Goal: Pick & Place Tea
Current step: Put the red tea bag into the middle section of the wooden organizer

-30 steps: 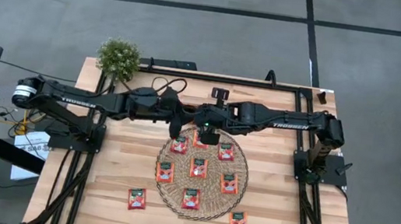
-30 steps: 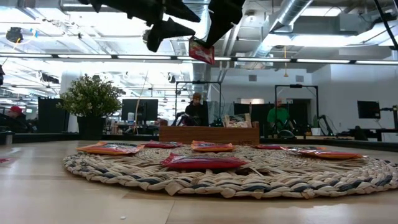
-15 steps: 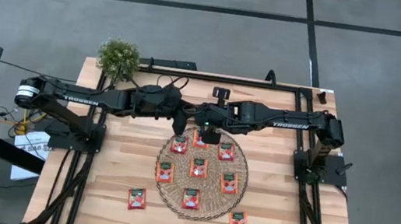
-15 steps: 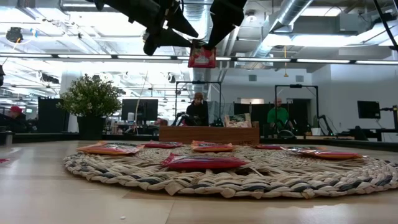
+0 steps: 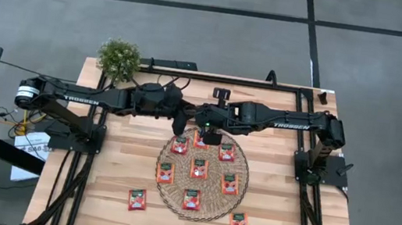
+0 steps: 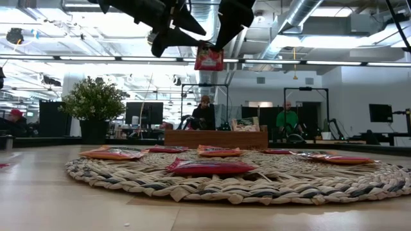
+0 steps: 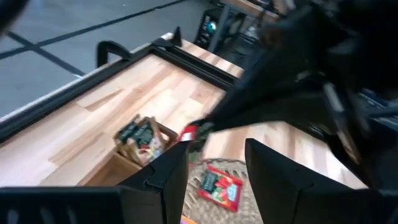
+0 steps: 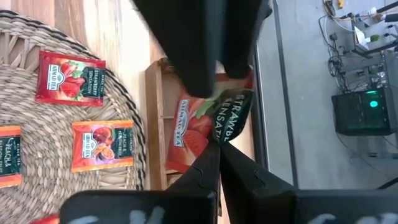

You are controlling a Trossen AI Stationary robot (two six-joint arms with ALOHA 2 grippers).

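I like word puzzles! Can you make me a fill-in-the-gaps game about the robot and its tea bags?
1. The right pincer is pinching a red ____ bag.
2. Most tea bags lie on a round woven ____.
3. The left pincer is ____ and holds nothing.
4. The leafy green ____ stands at a table corner.

Missing words: tea; mat; open; plant

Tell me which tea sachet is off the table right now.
The red sachet pinched in the shut right gripper, hanging high above the woven mat; those on the mat lie flat.
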